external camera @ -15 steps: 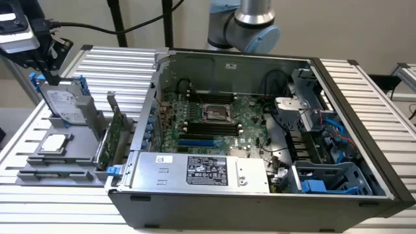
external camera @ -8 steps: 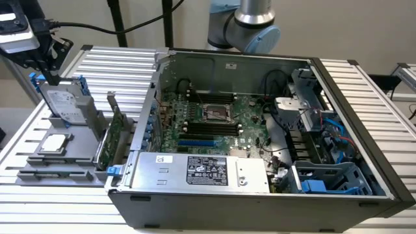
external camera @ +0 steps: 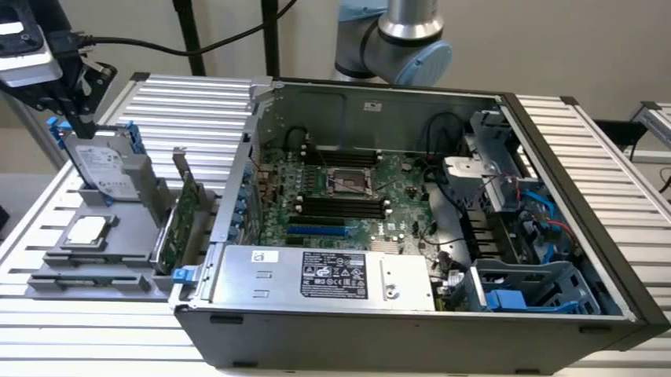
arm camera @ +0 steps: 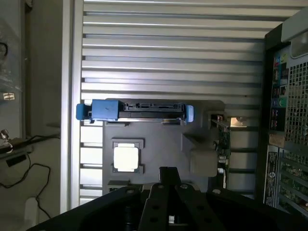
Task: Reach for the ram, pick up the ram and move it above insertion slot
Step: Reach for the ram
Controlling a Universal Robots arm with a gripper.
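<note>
RAM, I think, is the thin strip in the near slot of the grey tray, at the exterior view's left of the PC case; not grasped. Gripper hangs over the hard drive at the tray's far end, open or closed unclear. Reach, pick and move all left.

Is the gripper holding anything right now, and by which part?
Nothing appears held; the black gripper hangs above the grey parts tray.

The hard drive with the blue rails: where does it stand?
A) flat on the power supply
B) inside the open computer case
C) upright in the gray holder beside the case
C: the hard drive stands upright in the gray holder, outside the computer case, on the exterior view's left.
</note>
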